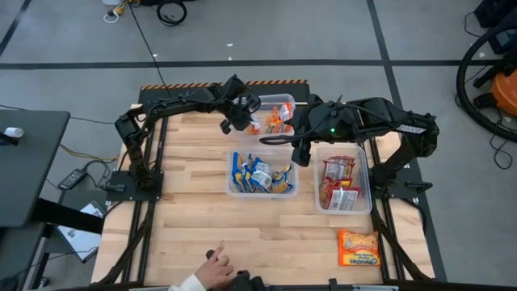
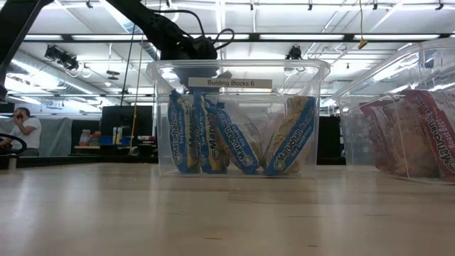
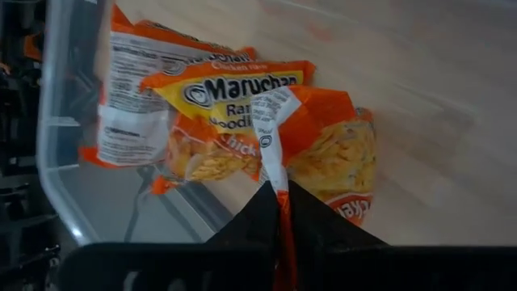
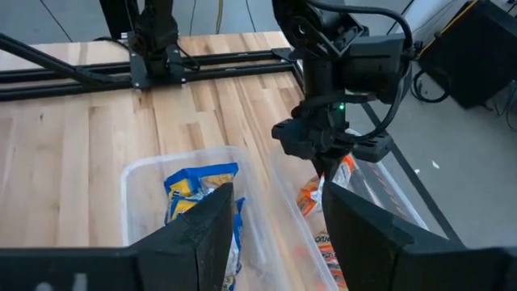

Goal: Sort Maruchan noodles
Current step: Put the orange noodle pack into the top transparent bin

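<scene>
My left gripper [image 1: 240,121] hangs over the far clear tub [image 1: 288,100], shut on an orange-yellow Maruchan packet [image 3: 327,149]; the right wrist view also shows this packet [image 4: 342,175] under the left gripper [image 4: 319,153]. More orange packets [image 3: 202,121] lie in that tub. Blue-silver packets [image 1: 260,174] stand on edge in the middle tub [image 2: 234,135]. Red-white packets [image 1: 339,184] fill the right tub [image 2: 419,131]. One orange packet [image 1: 359,248] lies flat on the table near its right near corner. My right gripper [image 1: 300,152] is open [image 4: 275,234], hovering between the middle and right tubs. My left gripper pinches the orange packet by a narrow white-and-orange seam flap [image 3: 275,166] between its two fingers. The fingers come from above, pointing down. The packet hangs below them over the far tub; whether its lower end touches the packets underneath, I cannot tell.
Three clear tubs crowd the table's far half: far tub wall [image 3: 56,145], middle tub rim [image 1: 232,174], right tub rim [image 1: 368,174]. A person's hand [image 1: 214,265] rests at the near edge. Bare wood lies between the tubs and the near edge.
</scene>
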Robot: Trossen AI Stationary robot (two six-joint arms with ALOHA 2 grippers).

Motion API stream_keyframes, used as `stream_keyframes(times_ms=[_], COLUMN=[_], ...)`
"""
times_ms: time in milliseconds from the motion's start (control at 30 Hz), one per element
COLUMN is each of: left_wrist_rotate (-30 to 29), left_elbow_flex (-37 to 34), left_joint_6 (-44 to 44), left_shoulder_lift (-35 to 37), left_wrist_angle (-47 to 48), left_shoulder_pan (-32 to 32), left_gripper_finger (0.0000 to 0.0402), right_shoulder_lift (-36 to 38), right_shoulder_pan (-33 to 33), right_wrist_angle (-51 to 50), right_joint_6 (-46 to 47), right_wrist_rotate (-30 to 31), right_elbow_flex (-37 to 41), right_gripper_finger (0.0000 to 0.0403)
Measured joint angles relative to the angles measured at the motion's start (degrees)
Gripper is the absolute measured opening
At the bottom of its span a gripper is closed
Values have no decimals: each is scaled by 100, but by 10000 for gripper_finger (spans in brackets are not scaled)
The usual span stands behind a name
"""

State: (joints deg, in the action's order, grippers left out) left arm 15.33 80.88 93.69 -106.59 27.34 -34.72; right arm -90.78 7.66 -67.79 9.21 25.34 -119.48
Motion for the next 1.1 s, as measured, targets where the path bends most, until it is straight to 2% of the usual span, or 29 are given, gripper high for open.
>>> stream_keyframes(times_ms=[100,300,433,633,733,867,933,1100], left_wrist_rotate=[-43,-511,-527,-439,-460,-865,-876,-943], left_elbow_flex=[0,-11,-31,-31,-31,-33,-33,-28], left_joint_6=[-58,-355,-431,-20,-134,-595,-733,-688], left_shoulder_lift=[0,28,101,118,118,118,116,118], left_wrist_angle=[68,-57,57,393,302,54,-13,48], left_shoulder_pan=[36,217,273,223,242,313,343,384], left_gripper_finger=[26,26,23,9,20,39,48,62], right_shoulder_lift=[0,0,-2,-2,-2,-2,-2,128], right_shoulder_pan=[0,0,0,0,-24,-37,-35,-31], right_wrist_angle=[-2,-2,-6,-17,-20,-98,-174,-255], right_joint_6=[11,10,5,-18,-33,-35,-34,28], right_wrist_rotate=[-2,-92,-106,-187,-256,-261,-316,-588], right_elbow_flex=[0,0,0,0,0,1,0,4], right_gripper_finger=[201,216,220,220,221,222,222,222])
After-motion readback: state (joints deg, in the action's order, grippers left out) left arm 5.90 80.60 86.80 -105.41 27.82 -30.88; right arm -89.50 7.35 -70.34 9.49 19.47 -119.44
